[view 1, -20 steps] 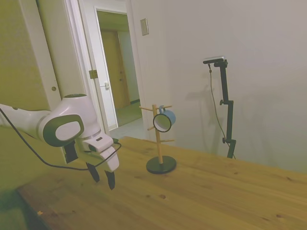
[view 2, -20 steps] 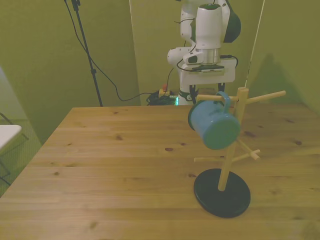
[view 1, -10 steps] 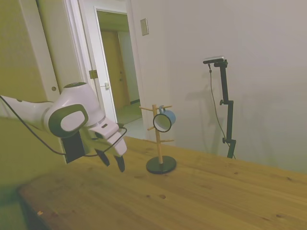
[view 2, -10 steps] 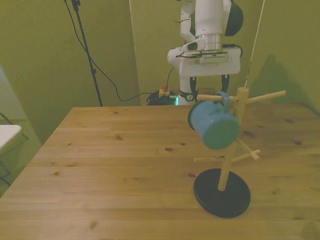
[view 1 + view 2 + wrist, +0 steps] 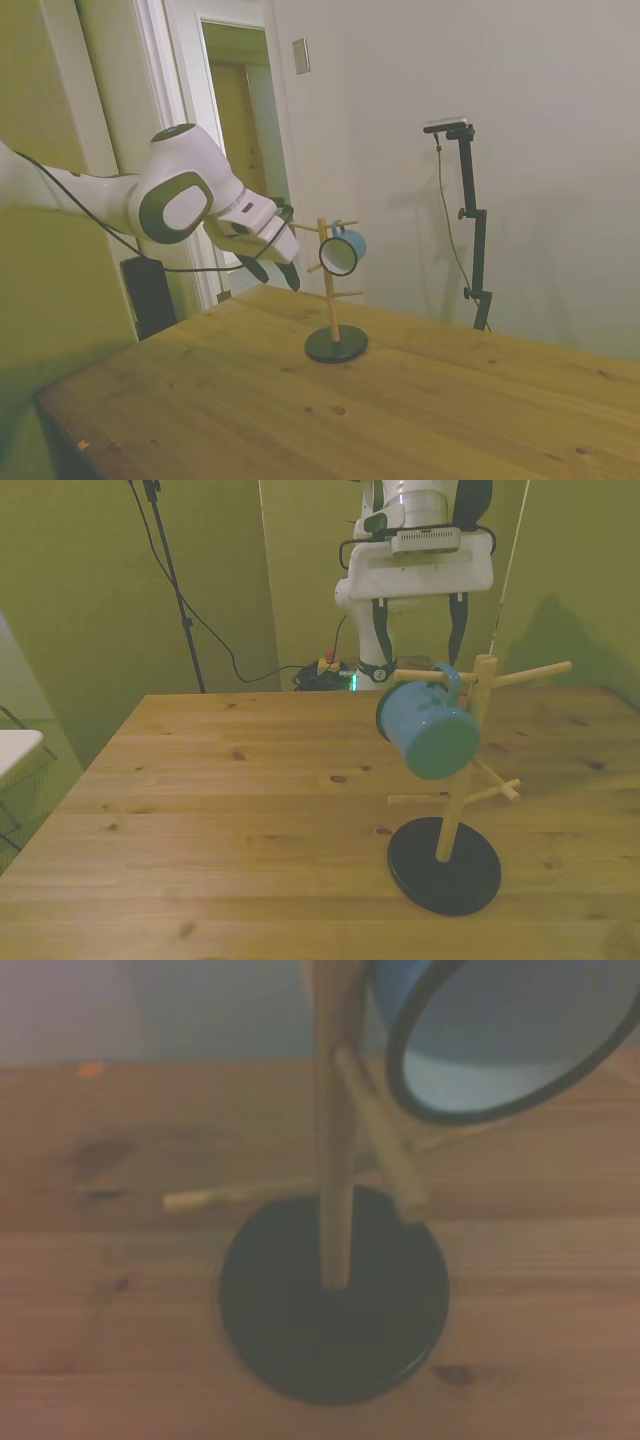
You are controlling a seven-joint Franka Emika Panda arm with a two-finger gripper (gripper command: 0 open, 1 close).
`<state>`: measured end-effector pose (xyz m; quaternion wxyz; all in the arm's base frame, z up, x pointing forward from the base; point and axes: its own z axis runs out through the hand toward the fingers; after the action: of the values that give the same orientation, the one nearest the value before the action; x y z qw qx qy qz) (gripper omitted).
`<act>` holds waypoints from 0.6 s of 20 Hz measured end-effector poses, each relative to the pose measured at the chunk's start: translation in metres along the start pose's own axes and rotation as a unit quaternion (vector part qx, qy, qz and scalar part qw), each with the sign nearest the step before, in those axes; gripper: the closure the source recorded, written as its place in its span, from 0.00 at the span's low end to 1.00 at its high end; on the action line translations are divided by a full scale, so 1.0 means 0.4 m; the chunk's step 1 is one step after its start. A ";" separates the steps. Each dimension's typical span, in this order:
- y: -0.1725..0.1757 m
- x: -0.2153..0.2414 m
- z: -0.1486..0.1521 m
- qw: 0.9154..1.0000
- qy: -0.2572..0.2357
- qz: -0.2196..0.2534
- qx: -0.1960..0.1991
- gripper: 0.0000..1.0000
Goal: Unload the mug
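Observation:
The blue-teal mug hangs by its handle from an upper peg of a wooden mug tree with a round black base. In the side view the mug shows its white inside and dark rim. My gripper hovers in the air a short way from the tree, at about mug height and tilted toward it. It is open and holds nothing. In the front view the gripper stands behind the mug, its dark fingers spread wide. The wrist view shows the mug's rim, the pole and the base from close by.
The tree stands on a wooden table, with short pegs sticking out at several heights. An open doorway lies behind the arm in the side view. A black cable hangs behind the table's far edge.
The gripper has risen from just above the tabletop to mug height and moved toward the mug tree, tilting forward. The mug and the tree have not moved.

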<state>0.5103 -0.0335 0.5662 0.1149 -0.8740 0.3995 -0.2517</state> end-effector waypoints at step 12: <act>0.024 0.127 -0.001 0.999 0.025 0.037 0.017 0.00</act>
<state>0.5321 -0.0782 0.5804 0.1289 -0.8500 0.4299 -0.2757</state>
